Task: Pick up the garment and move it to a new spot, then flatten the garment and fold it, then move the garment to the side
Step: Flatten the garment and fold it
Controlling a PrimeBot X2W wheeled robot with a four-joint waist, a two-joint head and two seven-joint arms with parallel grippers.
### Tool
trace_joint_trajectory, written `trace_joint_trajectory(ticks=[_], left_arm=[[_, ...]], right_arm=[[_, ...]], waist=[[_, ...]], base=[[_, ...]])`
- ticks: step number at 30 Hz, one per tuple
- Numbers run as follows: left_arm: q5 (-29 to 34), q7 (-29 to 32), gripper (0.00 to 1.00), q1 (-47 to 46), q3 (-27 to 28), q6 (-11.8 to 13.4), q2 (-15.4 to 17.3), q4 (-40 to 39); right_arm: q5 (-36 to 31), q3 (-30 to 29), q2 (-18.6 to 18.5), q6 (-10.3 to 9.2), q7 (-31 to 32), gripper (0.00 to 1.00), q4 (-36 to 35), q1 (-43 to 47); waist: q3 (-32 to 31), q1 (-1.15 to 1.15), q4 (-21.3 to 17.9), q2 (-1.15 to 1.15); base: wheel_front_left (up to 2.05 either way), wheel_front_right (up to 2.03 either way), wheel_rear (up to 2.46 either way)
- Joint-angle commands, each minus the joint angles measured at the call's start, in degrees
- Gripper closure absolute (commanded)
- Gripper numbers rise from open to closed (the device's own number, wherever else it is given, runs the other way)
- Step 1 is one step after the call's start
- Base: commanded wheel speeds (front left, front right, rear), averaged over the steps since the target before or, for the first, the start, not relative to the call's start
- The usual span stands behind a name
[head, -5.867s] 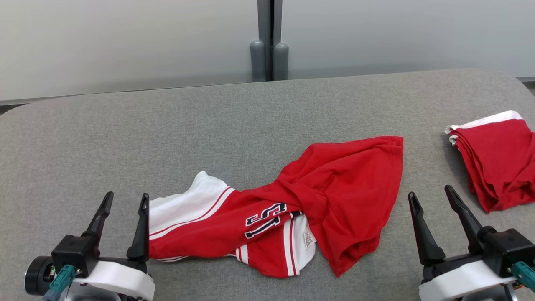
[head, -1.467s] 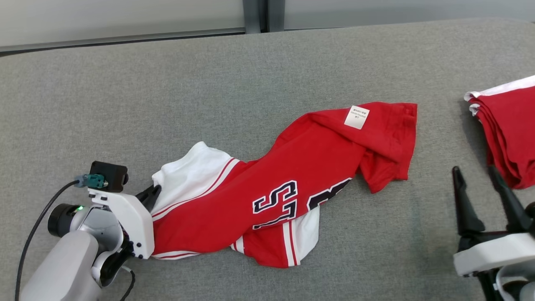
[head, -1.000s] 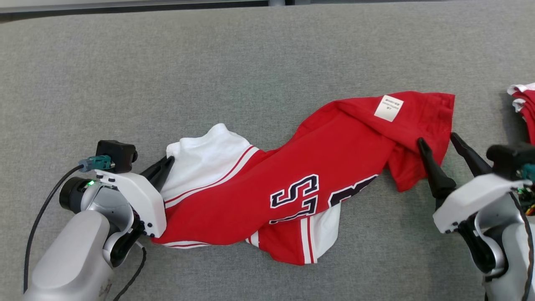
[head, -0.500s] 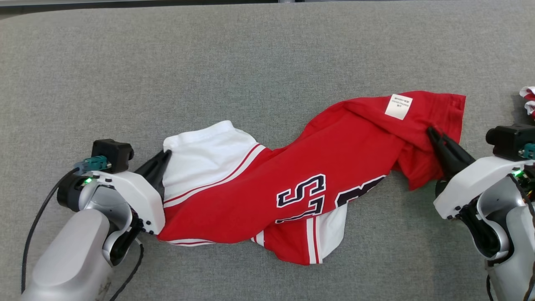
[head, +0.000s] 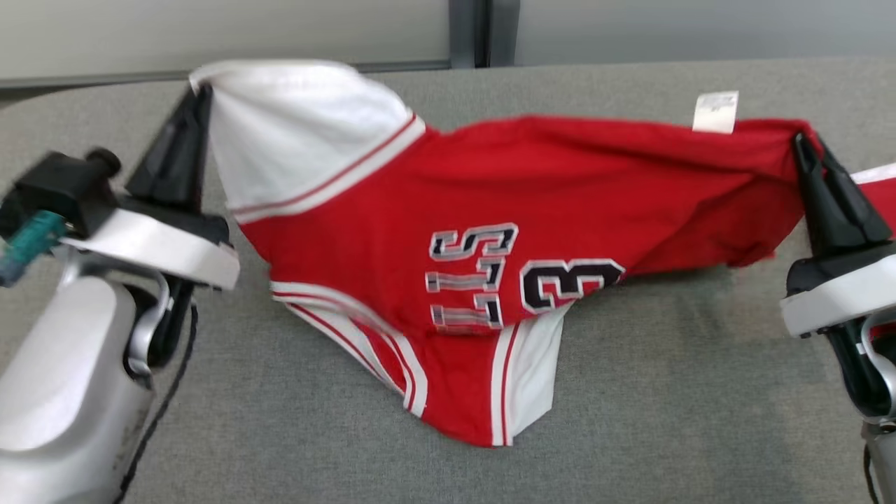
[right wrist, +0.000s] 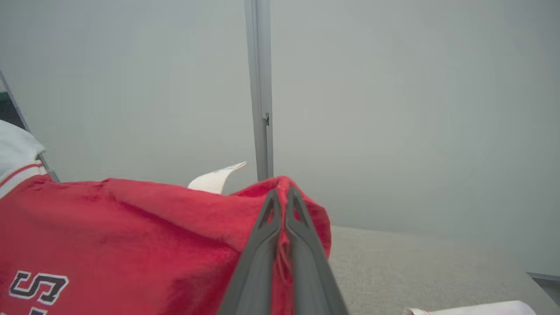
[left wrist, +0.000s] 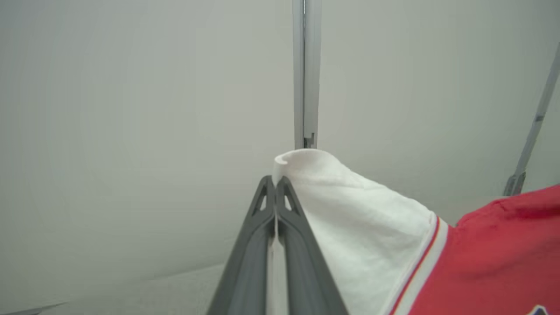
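The garment [head: 448,203] is a red jersey with white sleeves, striped trim and dark lettering. It hangs stretched between both grippers above the grey table [head: 630,392], its lower part sagging down to the surface. My left gripper [head: 199,91] is shut on the white sleeve edge [left wrist: 306,183] at upper left. My right gripper [head: 805,143] is shut on the red hem at far right; in the right wrist view that red cloth [right wrist: 175,227] bunches between the closed fingers [right wrist: 282,197]. A white care label [head: 714,112] sticks up from the top edge.
A second folded red and white garment [head: 878,178] lies at the table's right edge, just behind my right gripper, and its white edge [right wrist: 472,308] appears in the right wrist view. A pale wall with a grey vertical post [head: 469,31] stands behind the table.
Both grippers have risen with the garment, lifting it from a heap on the table into a stretched span. The right gripper shut on the red hem. The head camera tilted up.
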Motion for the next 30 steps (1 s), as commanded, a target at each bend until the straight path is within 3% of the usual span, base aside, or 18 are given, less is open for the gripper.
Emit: trace_joint_trajectory(ticks=[1,6,11,19,30], left_arm=[[0.51,-0.25,1.0,-1.14,0.45,0.38,0.57,-0.61],[2.24,0.64,1.0,-7.06,2.12,1.99,2.04,-10.0],[2.87,5.13,1.0,-14.22,2.11,1.8,3.13,-12.53],[1.59,9.54,1.0,-20.86,0.46,0.19,2.01,-7.16],[0.0,6.28,1.0,-25.47,-0.72,-2.79,-1.33,8.13]], right_arm=[[-0.36,-0.28,-0.49,-0.02,-0.5,1.0,-0.38,-0.12],[-0.84,-0.76,-1.79,-0.02,0.67,1.0,-6.26,-2.28],[0.0,-0.49,-1.9,-0.02,2.92,1.0,-9.27,-5.22],[2.17,0.52,-1.39,-0.02,5.56,1.0,-7.65,-7.69],[4.25,3.3,-0.56,-0.02,3.28,1.0,2.54,-15.61]], waist=[[-1.94,0.0,-0.27,0.0],[-6.66,0.0,-0.45,0.0],[-11.64,0.0,-1.39,0.0],[-14.99,0.0,-1.96,0.0],[-11.79,0.0,-1.51,0.0]], base=[[0.0,0.0,0.0],[0.0,0.0,0.0],[0.0,0.0,0.0],[0.0,0.0,0.0],[0.0,0.0,0.0]])
